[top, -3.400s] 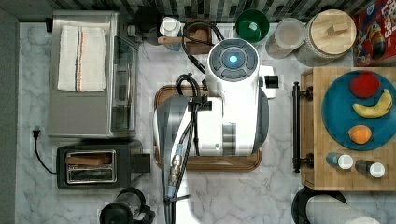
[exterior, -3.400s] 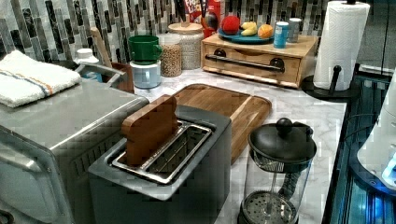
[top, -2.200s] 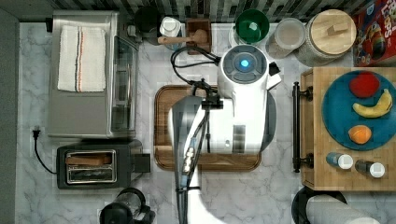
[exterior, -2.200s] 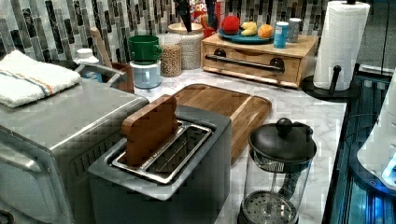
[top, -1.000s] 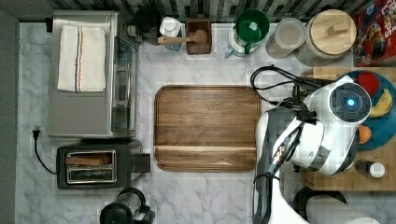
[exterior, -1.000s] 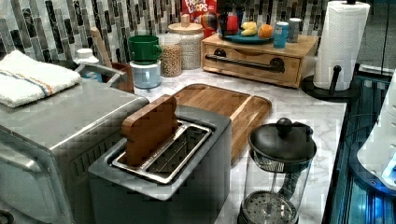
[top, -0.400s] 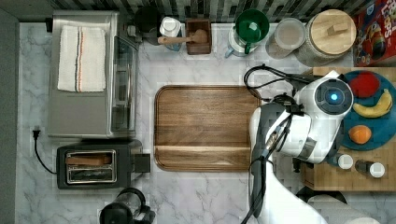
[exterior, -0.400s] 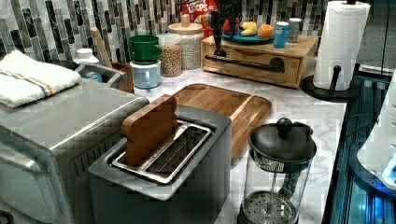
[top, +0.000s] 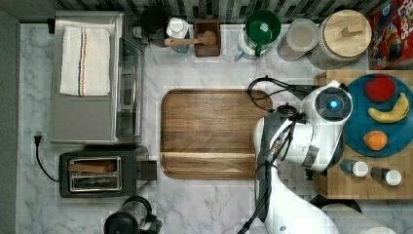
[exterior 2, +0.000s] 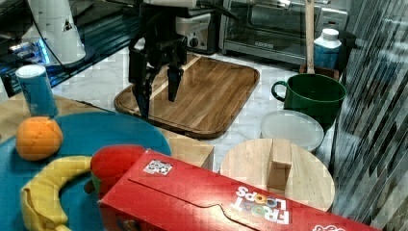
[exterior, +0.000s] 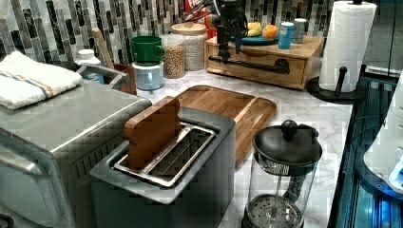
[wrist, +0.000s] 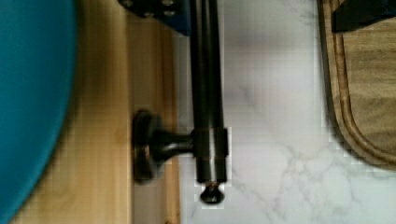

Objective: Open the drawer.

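Currently the gripper (exterior 2: 156, 91) hangs fingers-down with its jaws spread wide and nothing between them, poised over the back-wall half of the bar handle (exterior: 250, 64) on the drawer (exterior: 266, 68). The drawer looks fully shut, sitting directly below and just behind the fingertips, under the blue plate (exterior 2: 103, 132) of fruit.

Risks as I see them:
- In the wrist view the handle (wrist: 206, 88) runs between the two dark finger shapes, but one finger seems to sit over the wooden box top rather than the gap behind the bar. Descend like that and it likely lands on wood or the plate rim instead of straddling the bar
- Grip point is near the bar's end post (wrist: 154, 145), not the middle. Pulling off-centre could rack a wide shallow drawer and jam it
- Box isn't obviously fixed down; a hard pull may drag the whole unit, tipping the shakers (top: 360, 168) and fruit on top
- Walnut tray (top: 214, 134) lies just in front of the gripper on the pull side; the drawer front could hit it before it's fully open
- Cables (top: 265, 87) loop near the wrist, possible snag on retreat
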Robot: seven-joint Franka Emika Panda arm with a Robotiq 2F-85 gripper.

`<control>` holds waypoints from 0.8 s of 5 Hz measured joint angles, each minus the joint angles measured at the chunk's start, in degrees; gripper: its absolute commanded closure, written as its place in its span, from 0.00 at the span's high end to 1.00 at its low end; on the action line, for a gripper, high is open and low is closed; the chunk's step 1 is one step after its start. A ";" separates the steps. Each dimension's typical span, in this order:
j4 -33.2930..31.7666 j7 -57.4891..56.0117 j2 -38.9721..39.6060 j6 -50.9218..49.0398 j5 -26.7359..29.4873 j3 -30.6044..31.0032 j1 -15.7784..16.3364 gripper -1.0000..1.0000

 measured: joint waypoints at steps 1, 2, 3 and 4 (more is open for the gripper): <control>-3.36 0.00 0.01 3.64 -1.40 -0.57 0.09 1.00; -5.37 0.00 0.03 8.06 -3.42 -1.98 0.04 1.00; -6.60 0.00 -0.11 9.71 -2.62 -2.51 -0.52 1.00; -6.71 0.00 -0.13 9.54 -2.48 -2.57 -0.52 1.00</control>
